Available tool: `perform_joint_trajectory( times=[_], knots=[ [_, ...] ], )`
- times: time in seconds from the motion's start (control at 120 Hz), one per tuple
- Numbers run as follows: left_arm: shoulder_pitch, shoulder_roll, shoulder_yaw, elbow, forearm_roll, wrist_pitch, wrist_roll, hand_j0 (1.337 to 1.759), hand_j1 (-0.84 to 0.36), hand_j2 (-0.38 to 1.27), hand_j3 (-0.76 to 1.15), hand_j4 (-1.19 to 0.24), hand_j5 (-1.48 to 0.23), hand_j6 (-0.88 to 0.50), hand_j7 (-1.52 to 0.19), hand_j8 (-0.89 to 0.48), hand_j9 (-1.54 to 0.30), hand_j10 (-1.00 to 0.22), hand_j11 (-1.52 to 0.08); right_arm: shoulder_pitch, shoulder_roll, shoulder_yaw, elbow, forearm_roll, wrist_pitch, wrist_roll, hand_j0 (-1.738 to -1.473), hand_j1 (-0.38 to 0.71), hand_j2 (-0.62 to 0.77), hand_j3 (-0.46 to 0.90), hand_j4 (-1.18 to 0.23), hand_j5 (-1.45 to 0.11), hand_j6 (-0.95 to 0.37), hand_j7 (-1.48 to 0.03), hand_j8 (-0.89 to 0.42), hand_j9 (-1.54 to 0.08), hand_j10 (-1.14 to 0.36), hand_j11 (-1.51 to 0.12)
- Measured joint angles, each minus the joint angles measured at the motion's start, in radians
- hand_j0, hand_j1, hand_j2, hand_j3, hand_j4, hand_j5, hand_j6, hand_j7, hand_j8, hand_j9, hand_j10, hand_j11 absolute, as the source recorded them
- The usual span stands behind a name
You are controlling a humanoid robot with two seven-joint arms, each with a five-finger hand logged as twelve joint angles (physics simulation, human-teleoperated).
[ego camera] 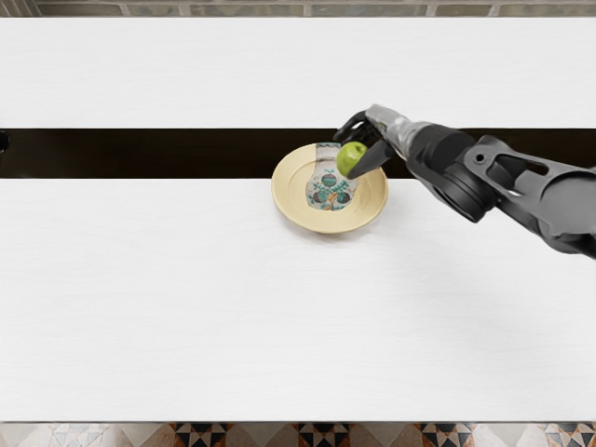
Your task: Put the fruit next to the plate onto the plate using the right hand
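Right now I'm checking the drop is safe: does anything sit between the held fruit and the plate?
Nothing visible does. The right hand holds the green fruit over the plate's far side; beneath it shows only the plate's own painted pattern.

A white table (186, 298) lies under soft, even light. Just behind the table runs a dark gap (140, 154), and farther behind it a second white surface (279, 74) and a strip of grey brick wall (279, 7). In front of the table shows geometric-patterned floor tile (326, 436).
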Motion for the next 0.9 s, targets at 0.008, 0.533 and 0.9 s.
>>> perform_joint_trajectory(
  times=[0.008, 0.533, 0.9],
  knots=[
    [0.000, 0.000, 0.000, 0.000, 0.000, 0.000, 0.000, 1.658, 0.07, 0.05, 0.00, -0.23, -0.30, -0.23, -0.30, -0.23, -0.30, -0.23, -0.30, 0.000, 0.003, 0.000, -0.002, 0.000, 0.000, 0.000, -1.658, 0.26, 0.14, 0.00, -0.56, -0.76, -0.49, -0.75, -0.39, -0.75, -0.51, -0.75],
    [0.000, 0.000, 0.000, 0.000, 0.000, 0.000, 0.000, 1.658, 0.07, 0.05, 0.00, -0.23, -0.30, -0.23, -0.30, -0.23, -0.30, -0.23, -0.30, -0.028, 0.101, -0.016, -0.040, -0.016, -0.010, 0.003, -1.657, 0.24, 0.13, 0.00, -0.56, -0.76, -0.50, -0.75, -0.40, -0.75, -0.52, -0.75],
    [0.000, 0.000, 0.000, 0.000, 0.000, 0.000, 0.000, 1.658, 0.07, 0.05, 0.00, -0.23, -0.30, -0.23, -0.30, -0.23, -0.30, -0.23, -0.30, -0.037, 0.102, -0.014, -0.033, -0.019, -0.023, -0.004, -1.658, 0.05, -0.02, 0.00, -0.35, -0.46, -0.34, -0.46, -0.31, -0.46, -0.34, -0.46]
  ],
)
